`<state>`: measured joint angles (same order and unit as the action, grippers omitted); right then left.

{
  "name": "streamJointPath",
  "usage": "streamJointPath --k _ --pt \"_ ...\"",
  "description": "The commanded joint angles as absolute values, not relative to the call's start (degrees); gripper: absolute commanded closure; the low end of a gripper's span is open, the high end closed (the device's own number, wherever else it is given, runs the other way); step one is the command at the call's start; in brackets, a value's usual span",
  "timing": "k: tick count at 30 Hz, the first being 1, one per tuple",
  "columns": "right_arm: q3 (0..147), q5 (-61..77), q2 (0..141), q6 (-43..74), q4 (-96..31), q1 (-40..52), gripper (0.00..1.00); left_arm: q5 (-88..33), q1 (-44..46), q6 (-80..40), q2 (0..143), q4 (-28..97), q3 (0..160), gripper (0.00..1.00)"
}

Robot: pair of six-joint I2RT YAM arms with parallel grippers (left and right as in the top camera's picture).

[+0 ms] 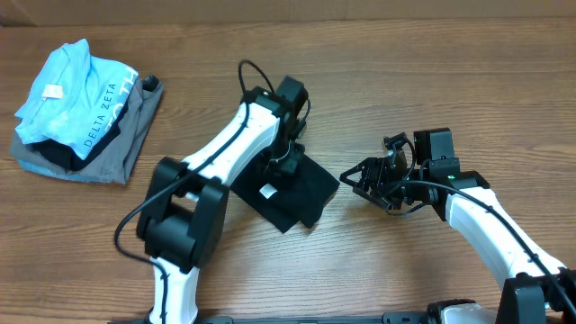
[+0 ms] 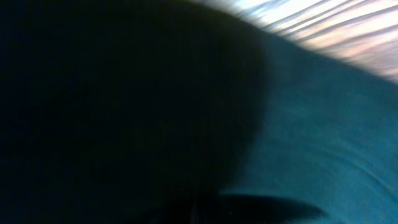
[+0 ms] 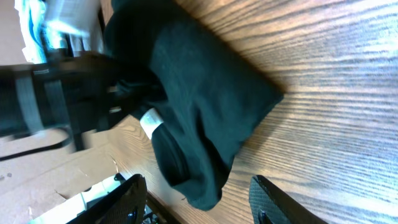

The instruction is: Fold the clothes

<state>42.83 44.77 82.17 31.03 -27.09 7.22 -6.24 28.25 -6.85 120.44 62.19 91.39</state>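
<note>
Both near black T-shirt: left end effector clamps it; right end effector open, empty.

Left arm overhangs T-shirt; its right edge reachable.

The T-shirt lies on the table, and we see it directly under the left gripper, with its tag just on the gripper's near side. The right gripper sits just off the T-shirt's right edge. Well off to the left gripper's left, the DELTA ZETA shirt lies on a folded garment.
</note>
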Motion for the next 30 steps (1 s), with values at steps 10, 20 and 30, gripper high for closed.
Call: streamJointPath --k 10,20,30 --pt "43.9 46.1 81.1 33.3 -21.5 12.7 0.70 -6.2 26.7 -9.5 117.8 68.6 101.6 0.78" --pt "43.9 37.7 81.1 39.0 -21.1 16.2 0.69 6.2 17.3 -12.1 112.8 79.1 109.0 0.91" --pt "43.9 37.8 81.1 39.0 -23.1 11.6 0.69 -4.9 9.3 -11.6 115.9 66.5 87.8 0.96"
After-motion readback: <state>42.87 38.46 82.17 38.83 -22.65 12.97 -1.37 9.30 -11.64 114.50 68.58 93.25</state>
